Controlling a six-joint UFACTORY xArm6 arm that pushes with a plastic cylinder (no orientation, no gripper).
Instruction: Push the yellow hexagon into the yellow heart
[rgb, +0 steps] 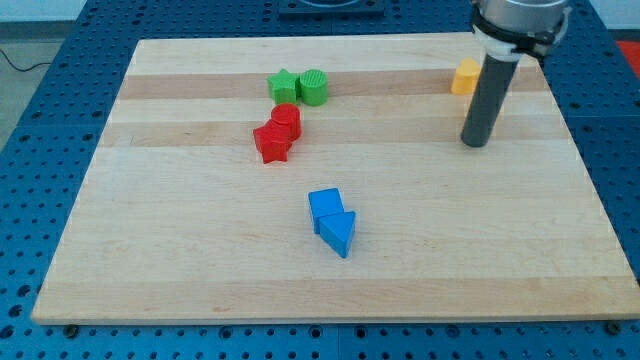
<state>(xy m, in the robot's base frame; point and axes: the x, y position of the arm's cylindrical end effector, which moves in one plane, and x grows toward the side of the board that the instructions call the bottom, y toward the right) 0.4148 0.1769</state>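
Note:
Two yellow blocks show, one near the view's top right; its right side is hidden behind my rod, so its shape is unclear. I cannot tell whether it is the hexagon or the heart, and the second yellow block is mostly hidden behind my rod. My tip (476, 142) rests on the board just below and slightly right of the first yellow block, a short gap away from it.
A green star (283, 84) and a green round block (314, 87) touch at top centre. Two red blocks (286, 119) (272, 143) sit just below them. A blue cube (325, 206) and a blue triangle (338, 233) touch at centre. The wooden board (150, 250) ends close behind the yellow blocks.

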